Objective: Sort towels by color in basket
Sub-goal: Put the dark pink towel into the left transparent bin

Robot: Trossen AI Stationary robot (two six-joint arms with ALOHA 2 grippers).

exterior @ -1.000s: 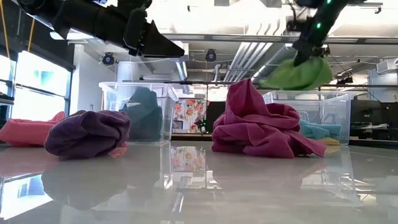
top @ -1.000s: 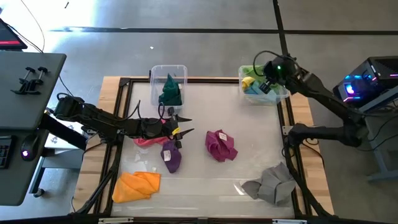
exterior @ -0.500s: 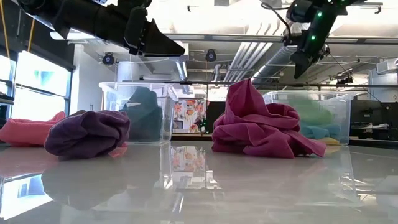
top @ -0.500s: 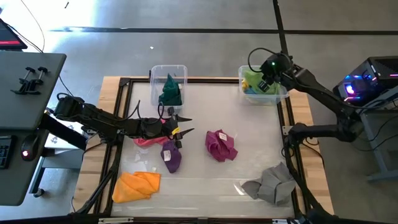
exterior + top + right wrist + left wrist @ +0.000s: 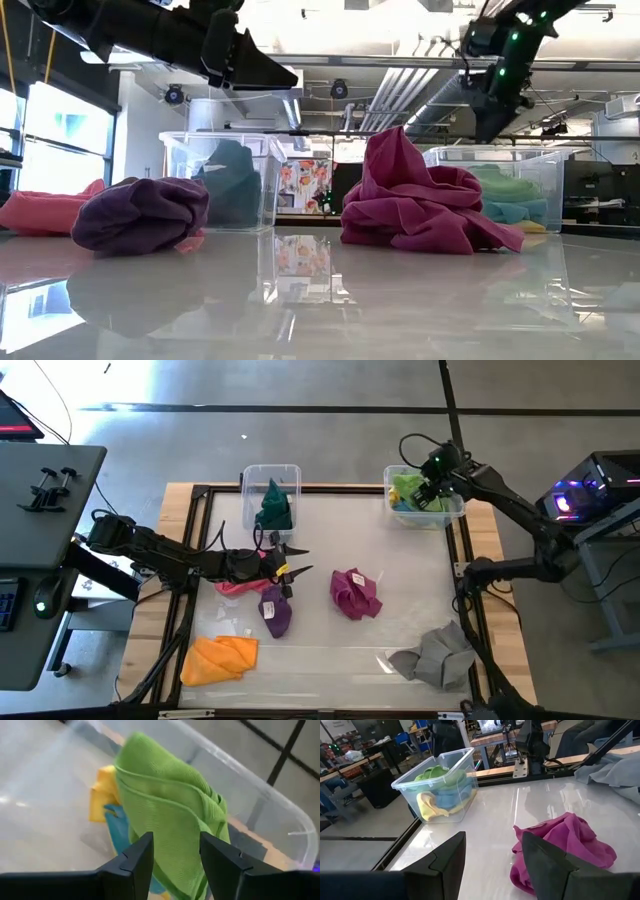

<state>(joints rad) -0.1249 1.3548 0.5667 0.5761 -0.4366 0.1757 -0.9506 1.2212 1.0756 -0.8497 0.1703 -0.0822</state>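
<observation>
Right gripper [image 5: 434,482] spread and empty above the far-right clear plastic bin [image 5: 447,512], light green cloth [image 5: 165,815] inside. Left gripper [image 5: 289,568] parted (idle) beside crumpled magenta towel [image 5: 355,593]: soft, light; best pinched at a raised fold.

Both arms: dark matte links, chunky joint housings. Left arm [image 5: 165,556] has black cabling running along the links; near its gripper [image 5: 295,561] small yellow and red accents show. Left gripper fingers [image 5: 445,857] are broad, flat, dark blades with angled inner faces. Right arm [image 5: 505,500] carries a green status LED just behind its gripper [image 5: 428,487], plus a looped black cable. Right gripper fingers [image 5: 137,857] same dark wedge shape.
</observation>
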